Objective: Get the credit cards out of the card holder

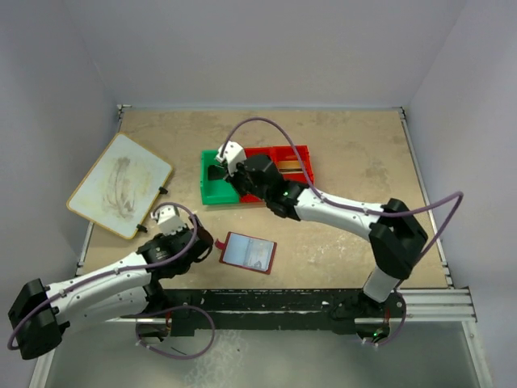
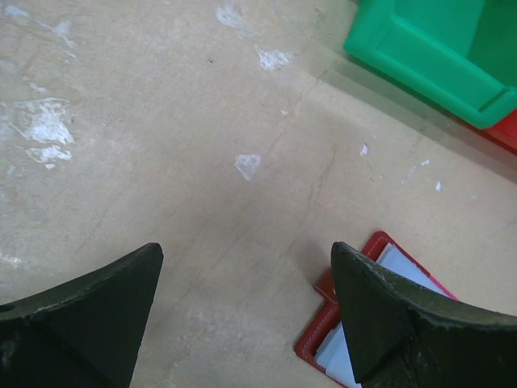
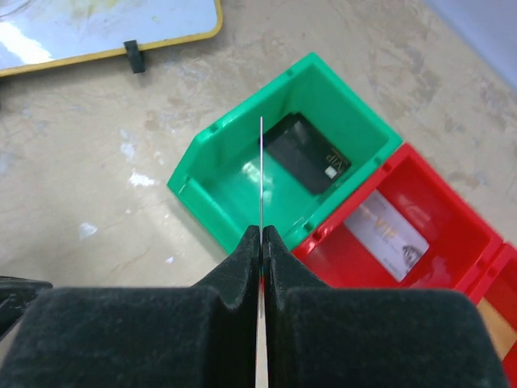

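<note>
The dark-red card holder lies open on the table with its pale blue sleeves up; its corner shows in the left wrist view. My left gripper is open and empty, its right finger over the holder's left edge. My right gripper is shut on a thin card, seen edge-on above the green compartment. A black card lies in the green compartment. A silver-grey card lies in the red one. A gold-brown card shows at the right edge.
The green-and-red bin tray stands mid-table, with its green wall and red wall below my right gripper. A large white board with a yellow rim lies at the left. Walls enclose the table.
</note>
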`<act>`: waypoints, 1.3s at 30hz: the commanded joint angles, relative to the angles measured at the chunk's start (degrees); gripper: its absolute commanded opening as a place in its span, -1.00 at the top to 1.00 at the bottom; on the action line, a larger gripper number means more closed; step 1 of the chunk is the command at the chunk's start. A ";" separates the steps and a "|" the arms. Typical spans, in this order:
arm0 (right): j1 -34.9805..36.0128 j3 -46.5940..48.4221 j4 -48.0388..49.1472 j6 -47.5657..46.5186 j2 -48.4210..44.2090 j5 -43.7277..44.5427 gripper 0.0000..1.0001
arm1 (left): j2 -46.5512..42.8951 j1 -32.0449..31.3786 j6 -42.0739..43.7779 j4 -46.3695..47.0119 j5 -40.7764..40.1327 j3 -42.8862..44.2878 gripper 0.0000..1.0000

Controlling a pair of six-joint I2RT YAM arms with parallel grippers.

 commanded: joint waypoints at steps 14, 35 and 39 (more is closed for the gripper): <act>-0.59 26.08 -13.52 -17.73 20.70 4.51 1.00 | -0.71 29.25 25.17 -2.04 6.65 19.31 -0.66; -2.91 39.08 -16.66 -33.62 34.73 9.68 1.00 | -16.03 29.22 26.75 -7.99 -6.83 22.48 -0.64; -3.19 41.59 -17.84 -35.99 37.29 9.75 1.00 | -16.08 29.22 26.44 -8.78 -7.01 22.97 -0.64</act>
